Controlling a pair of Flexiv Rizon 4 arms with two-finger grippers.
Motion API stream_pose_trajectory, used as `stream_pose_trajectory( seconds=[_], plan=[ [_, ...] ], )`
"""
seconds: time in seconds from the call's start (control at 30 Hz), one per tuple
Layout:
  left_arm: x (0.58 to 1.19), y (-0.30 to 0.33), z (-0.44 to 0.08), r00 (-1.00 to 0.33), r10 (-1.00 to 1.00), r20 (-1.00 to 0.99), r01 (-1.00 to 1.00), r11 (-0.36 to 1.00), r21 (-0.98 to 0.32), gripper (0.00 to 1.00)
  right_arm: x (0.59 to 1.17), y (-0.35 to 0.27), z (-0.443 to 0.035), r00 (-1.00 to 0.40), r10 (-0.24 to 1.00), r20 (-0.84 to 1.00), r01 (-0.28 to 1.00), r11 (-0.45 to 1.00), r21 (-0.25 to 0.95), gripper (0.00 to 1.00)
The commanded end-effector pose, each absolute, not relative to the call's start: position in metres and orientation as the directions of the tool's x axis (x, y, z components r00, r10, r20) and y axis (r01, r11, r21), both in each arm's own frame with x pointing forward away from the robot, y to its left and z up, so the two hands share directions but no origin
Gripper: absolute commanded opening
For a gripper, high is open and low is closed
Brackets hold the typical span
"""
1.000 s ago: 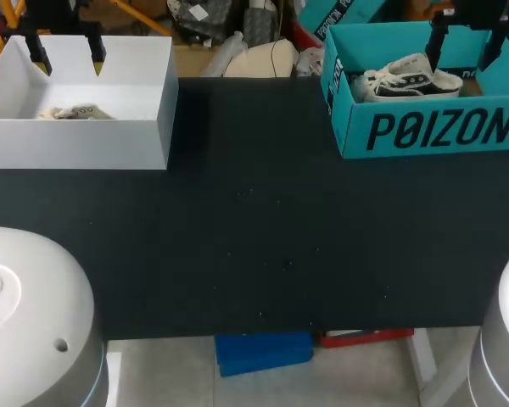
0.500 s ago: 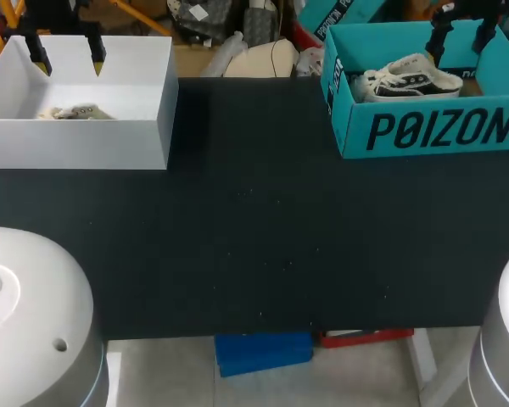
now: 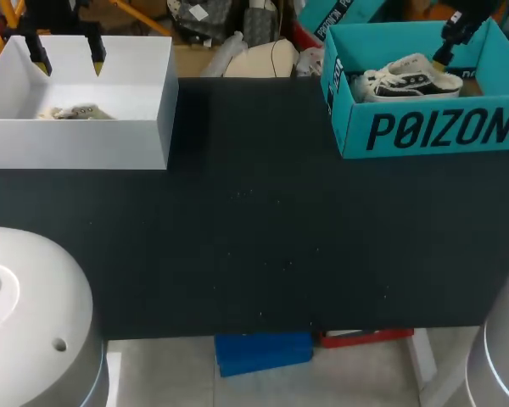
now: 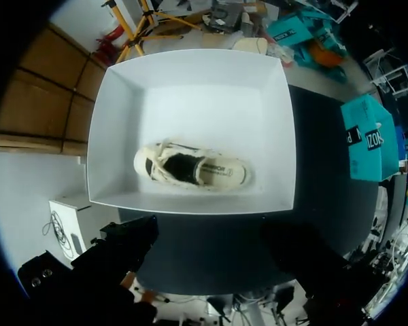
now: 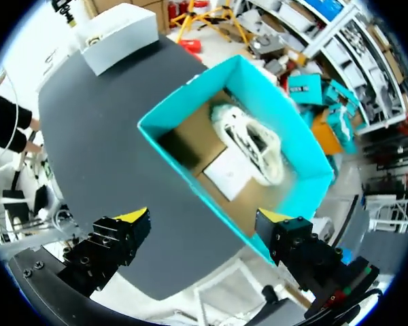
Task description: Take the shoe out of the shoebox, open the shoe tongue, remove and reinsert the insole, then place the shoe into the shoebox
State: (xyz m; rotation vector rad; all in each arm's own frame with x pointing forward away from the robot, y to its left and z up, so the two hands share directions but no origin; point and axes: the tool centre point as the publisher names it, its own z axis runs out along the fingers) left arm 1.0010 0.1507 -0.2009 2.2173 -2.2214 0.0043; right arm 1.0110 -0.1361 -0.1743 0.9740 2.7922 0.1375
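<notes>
- Right gripper (image 5: 202, 216): fingers spread apart, holding nothing, above the teal shoebox (image 3: 433, 127).
- Shoe (image 5: 253, 141): white and black, lying inside that shoebox.
- Left gripper (image 3: 68, 61): fingers apart, over a white box (image 3: 85, 140) holding a pale shoe (image 4: 194, 170).

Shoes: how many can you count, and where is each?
2. A white-and-black shoe lies in the teal shoebox, far right of the table; a cream shoe lies in the white box, far left.
</notes>
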Motion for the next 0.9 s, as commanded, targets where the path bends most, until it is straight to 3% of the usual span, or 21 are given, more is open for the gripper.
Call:
stream_pose_trajectory(
  seconds=[0.03, 0.2, 0.23, 0.27, 0.3, 0.33, 0.4, 0.47, 0.53, 0.6, 0.63, 0.67, 0.73, 0.8, 0.83, 0.9],
  plan=[
    [1.001, 0.151, -0.200, -0.001, -1.000, 0.003, -1.000, 0.001, 0.001, 1.00, 1.051, -0.125, -0.185, -0.949, 0.278, -0.148, 0.272, 0.960, 0.065, 1.00],
    [1.001, 0.151, -0.200, -0.001, -1.000, 0.003, -1.000, 0.001, 0.001, 1.00, 1.090, -0.109, -0.203, -0.992, 0.084, -0.091, 0.082, 0.996, 0.019, 1.00],
    [1.001, 0.151, -0.200, -0.001, -1.000, 0.003, -1.000, 0.001, 0.001, 1.00, 1.097, -0.107, -0.208, -0.995, 0.060, -0.083, 0.059, 0.998, 0.009, 0.96],
    [1.001, 0.151, -0.200, -0.001, -1.000, 0.003, -1.000, 0.001, 0.001, 1.00, 1.104, -0.105, -0.212, -0.997, 0.035, -0.075, 0.034, 0.999, 0.009, 0.84],
    [1.001, 0.151, -0.200, -0.001, -1.000, 0.003, -1.000, 0.001, 0.001, 1.00, 1.110, -0.103, -0.216, -0.998, 0.011, -0.066, 0.011, 1.000, 0.004, 0.82],
    [1.001, 0.151, -0.200, -0.001, -1.000, 0.003, -1.000, 0.001, 0.001, 1.00, 1.116, -0.102, -0.219, -0.998, -0.003, -0.064, -0.003, 1.000, -0.001, 0.85],
    [1.001, 0.151, -0.200, -0.001, -1.000, 0.003, -1.000, 0.001, 0.001, 1.00, 1.128, -0.101, -0.228, -0.997, -0.051, -0.059, -0.051, 0.999, -0.005, 0.73],
    [1.001, 0.151, -0.200, -0.001, -1.000, 0.003, -1.000, 0.001, 0.001, 1.00, 1.138, -0.101, -0.235, -0.994, -0.080, -0.072, -0.080, 0.997, -0.001, 0.68],
    [1.001, 0.151, -0.200, -0.001, -1.000, 0.003, -1.000, 0.001, 0.001, 1.00, 1.145, -0.103, -0.243, -0.992, -0.111, -0.061, -0.111, 0.994, -0.004, 0.96],
    [1.001, 0.151, -0.200, -0.001, -1.000, 0.003, -1.000, 0.001, 0.001, 1.00, 1.150, -0.106, -0.250, -0.988, -0.139, -0.064, -0.139, 0.990, -0.001, 1.00],
    [1.001, 0.151, -0.200, -0.001, -1.000, 0.003, -1.000, 0.001, 0.001, 1.00, 1.153, -0.109, -0.254, -0.988, -0.142, -0.057, -0.142, 0.990, -0.001, 0.95],
    [1.001, 0.151, -0.200, -0.001, -1.000, 0.003, -1.000, 0.001, 0.001, 1.00, 1.155, -0.112, -0.257, -0.988, -0.147, -0.050, -0.147, 0.989, -0.003, 0.82],
    [1.001, 0.151, -0.200, -0.001, -1.000, 0.003, -1.000, 0.001, 0.001, 1.00, 1.159, -0.119, -0.264, -0.988, -0.150, -0.040, -0.149, 0.989, -0.011, 0.80],
    [1.001, 0.151, -0.200, -0.001, -1.000, 0.003, -1.000, 0.001, 0.001, 1.00, 1.162, -0.126, -0.271, -0.989, -0.147, -0.025, -0.146, 0.989, -0.024, 0.66],
    [1.001, 0.151, -0.200, -0.001, -1.000, 0.003, -1.000, 0.001, 0.001, 1.00, 1.163, -0.129, -0.274, -0.990, -0.142, -0.022, -0.141, 0.990, -0.029, 0.63],
    [1.001, 0.151, -0.200, -0.001, -1.000, 0.003, -1.000, 0.001, 0.001, 1.00, 1.165, -0.134, -0.280, -0.991, -0.132, -0.019, -0.132, 0.991, -0.032, 0.66]
  ],
)
